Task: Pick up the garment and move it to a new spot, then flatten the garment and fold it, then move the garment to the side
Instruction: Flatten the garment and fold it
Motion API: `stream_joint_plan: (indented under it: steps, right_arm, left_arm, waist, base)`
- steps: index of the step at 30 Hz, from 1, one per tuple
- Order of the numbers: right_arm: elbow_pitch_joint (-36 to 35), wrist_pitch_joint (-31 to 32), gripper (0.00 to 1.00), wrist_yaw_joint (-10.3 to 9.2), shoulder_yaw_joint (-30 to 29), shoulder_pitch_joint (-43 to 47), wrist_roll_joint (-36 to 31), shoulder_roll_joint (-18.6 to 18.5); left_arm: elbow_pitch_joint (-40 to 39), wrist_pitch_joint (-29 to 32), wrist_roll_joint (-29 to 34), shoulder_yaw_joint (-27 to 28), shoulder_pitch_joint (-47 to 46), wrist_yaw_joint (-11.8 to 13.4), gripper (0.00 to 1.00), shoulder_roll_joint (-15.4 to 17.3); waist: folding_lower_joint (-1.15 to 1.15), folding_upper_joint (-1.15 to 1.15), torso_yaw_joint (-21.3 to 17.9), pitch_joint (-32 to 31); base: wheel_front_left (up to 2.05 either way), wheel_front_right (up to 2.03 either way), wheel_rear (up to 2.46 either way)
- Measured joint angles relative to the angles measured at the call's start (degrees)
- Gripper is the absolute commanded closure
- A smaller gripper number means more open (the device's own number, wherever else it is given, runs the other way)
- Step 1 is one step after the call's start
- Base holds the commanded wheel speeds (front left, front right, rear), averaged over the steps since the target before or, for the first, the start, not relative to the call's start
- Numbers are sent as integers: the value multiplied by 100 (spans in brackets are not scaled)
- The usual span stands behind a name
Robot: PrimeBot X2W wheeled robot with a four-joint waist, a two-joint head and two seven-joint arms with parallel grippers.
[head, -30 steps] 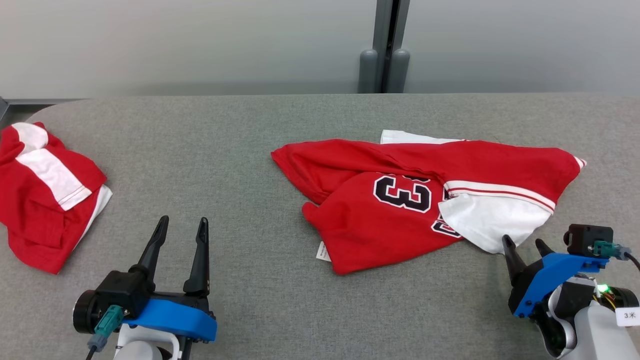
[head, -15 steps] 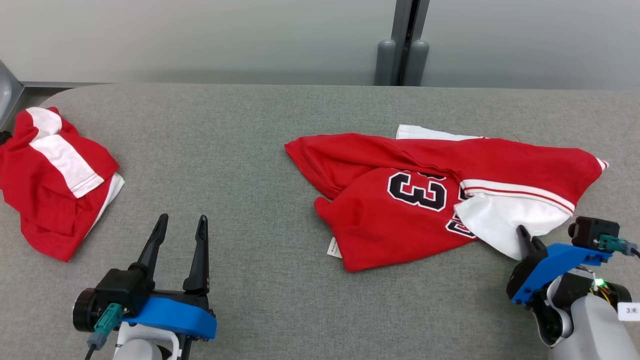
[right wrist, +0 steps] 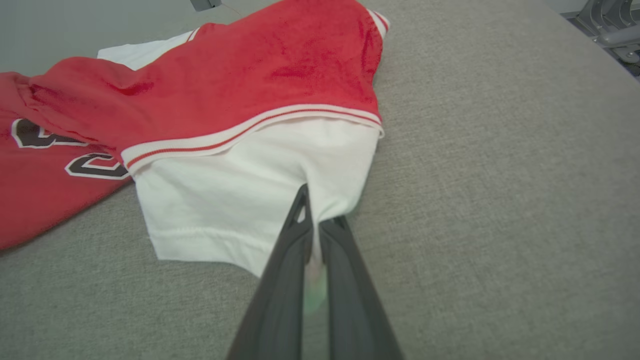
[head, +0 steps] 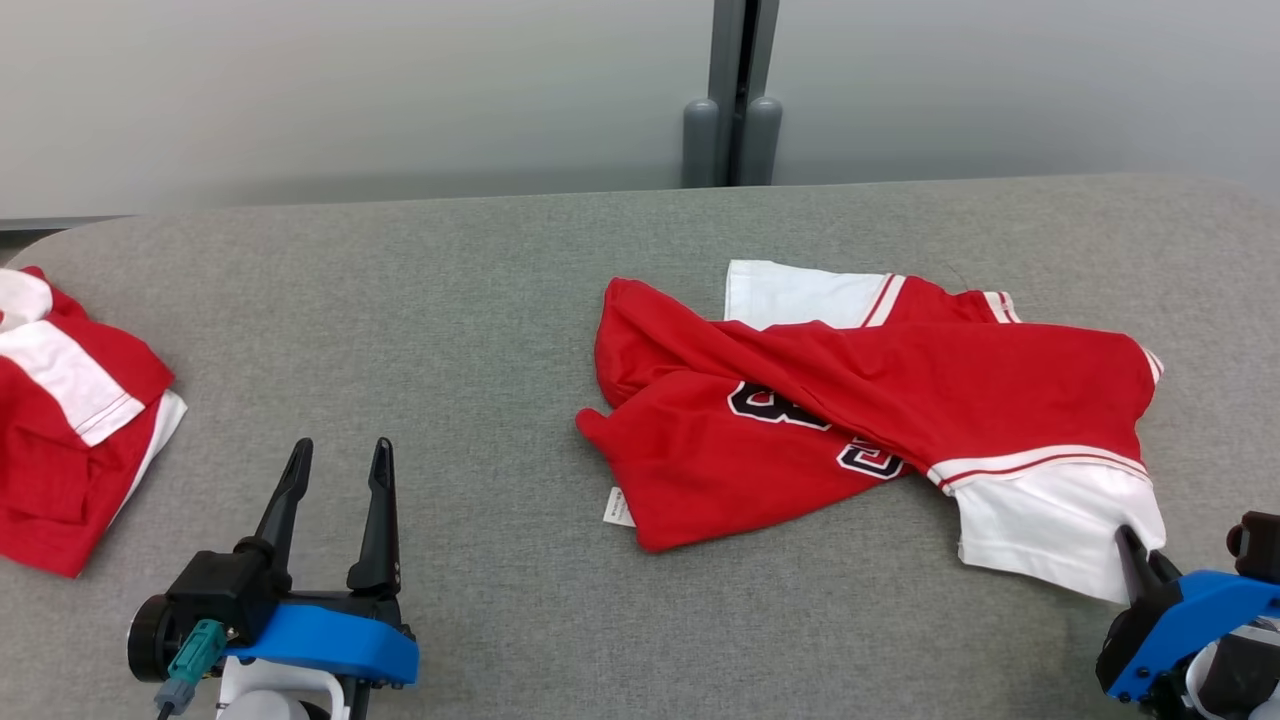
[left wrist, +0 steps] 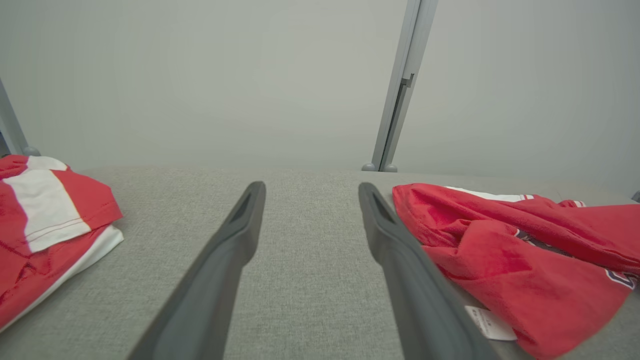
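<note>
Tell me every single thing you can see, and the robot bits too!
table: one, grey, cloth-covered, under everything.
jersey: one, red with white sleeves and black numbers, crumpled on the table's right half.
label: one, white, at the jersey's near left edge.
other garment: one, red and white, bunched at the table's left edge.
post: one, grey, against the pale wall behind the table.
left gripper: one, dark fingers on a blue mount, open, front left over bare table.
right gripper: one, dark fingers on a blue mount, shut on the jersey's white sleeve, front right.
</note>
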Motion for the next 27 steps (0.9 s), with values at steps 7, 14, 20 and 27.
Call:
stream_joint_plan:
  steps: [7,14,20,27]
  right_arm:
    - [-611,-401,0,0,135,291,-35,4]
    - [-1014,-1543,0,0,656,400,-358,2]
    - [-973,-2141,0,0,1117,431,-703,4]
    - [-787,-2246,0,0,1401,420,-650,4]
  left_arm:
    - [-2,0,4,4,1,-2,0,-1]
    - [59,0,8,10,0,-18,0,3]
    - [144,0,22,-4,16,-29,0,10]
    - [501,278,-55,-179,-384,-51,0,-5]
  waist:
    - [0,0,-116,-28]
    - [0,0,-129,-77]
    - [0,0,-147,-154]
    - [0,0,-241,-57]
  base:
    - [0,0,0]
    - [0,0,0]
    - [0,0,0]
    - [0,0,0]
